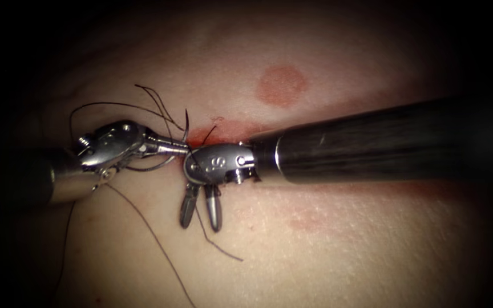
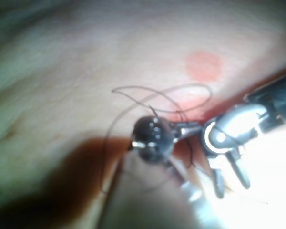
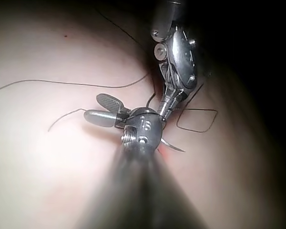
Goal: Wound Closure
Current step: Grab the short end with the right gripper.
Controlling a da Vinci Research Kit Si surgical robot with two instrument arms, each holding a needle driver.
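Note:
My left tool point(image 1: 179, 149) comes in from the left, its jaws shut on the curved needle point(image 1: 186, 122) near the middle of its curve. One end of the needle rises above the jaws and the other point(image 1: 149, 166) sweeps below them, just left of the cut point(image 1: 223, 132). I cannot tell whether the needle touches the tissue point(image 1: 343, 239). My right tool point(image 1: 201, 208) hangs beside it, jaws open and pointing down, holding nothing. Dark thread point(image 1: 149, 228) loops around the left tool, and a strand point(image 1: 203, 225) runs between the open jaws. In the right wrist view the open right tool point(image 3: 101, 109) meets the left tool point(image 3: 164, 110), with the needle's end point(image 3: 174, 147).
The right tool's dark shaft point(image 1: 383, 140) lies across the cut's right part. A round red mark point(image 1: 281, 85) sits above it, and red fluid stains the tissue by the cut. A short thread end point(image 1: 229, 254) rests on the tissue below the right jaws.

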